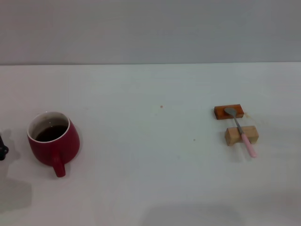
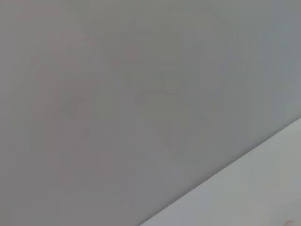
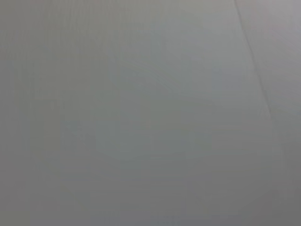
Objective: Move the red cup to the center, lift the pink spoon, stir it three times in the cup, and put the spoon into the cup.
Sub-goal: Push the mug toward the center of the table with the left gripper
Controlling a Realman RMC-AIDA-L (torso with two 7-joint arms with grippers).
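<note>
The red cup (image 1: 53,142) stands upright at the left of the white table, with dark liquid inside and its handle toward the front. The pink spoon (image 1: 240,131) lies at the right, its grey bowl on an orange-brown block (image 1: 228,112) and its pink handle across a light wooden block (image 1: 241,135). A small dark tip of my left gripper (image 1: 3,149) shows at the far left edge, left of the cup and apart from it. My right gripper is out of view. Both wrist views show only plain grey wall and white table.
A tiny reddish speck (image 1: 161,107) lies on the white tabletop (image 1: 150,155) between the cup and the blocks. A grey wall (image 1: 150,28) rises behind the table's far edge.
</note>
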